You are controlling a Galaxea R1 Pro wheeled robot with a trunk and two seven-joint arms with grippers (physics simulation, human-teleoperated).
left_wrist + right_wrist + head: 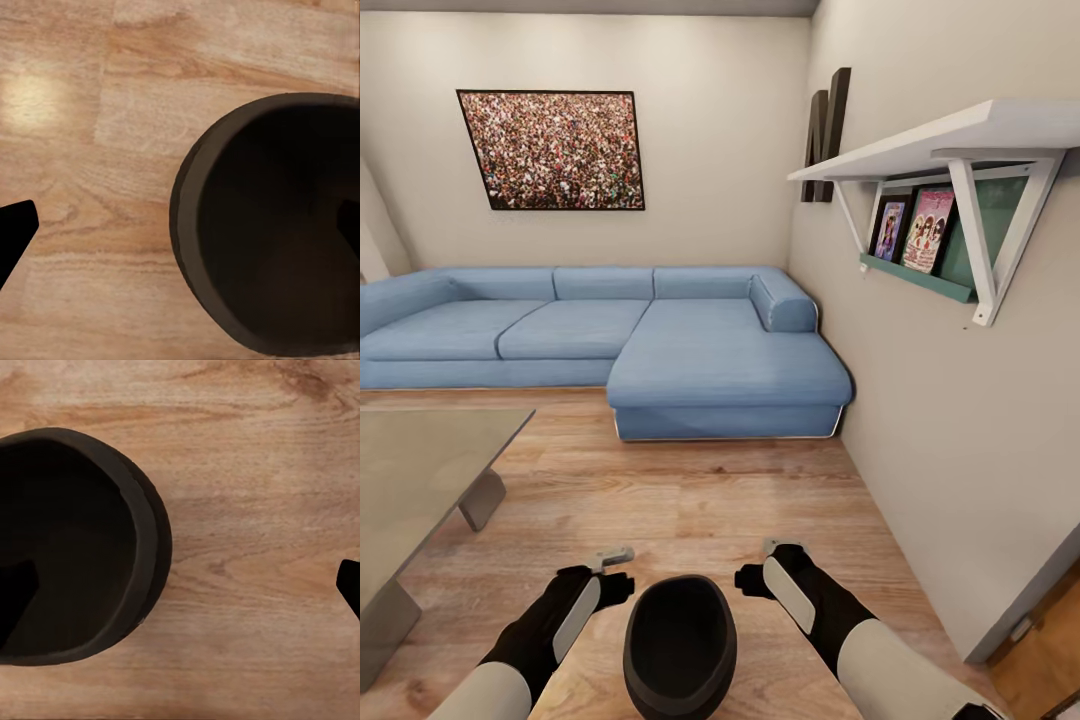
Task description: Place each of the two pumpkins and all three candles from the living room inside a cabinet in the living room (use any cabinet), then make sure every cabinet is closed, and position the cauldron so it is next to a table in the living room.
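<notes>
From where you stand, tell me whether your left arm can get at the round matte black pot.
Probably yes: the left gripper hangs just beside the black pot on bare wooden floor, with nothing between them.

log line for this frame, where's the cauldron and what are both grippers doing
cauldron: between both arms, above wood floor | left gripper: open, beside rim | right gripper: open, beside rim | table: front-left, apart

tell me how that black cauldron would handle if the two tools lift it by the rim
The cauldron looks rigid with a thick rim, so it likely won't flex. Its matte wall could give fair grip, though the curved rim may let fingers slide. Held between the left tool and right tool, its bulging, bucket-like body probably tips if one side lifts first.
</notes>
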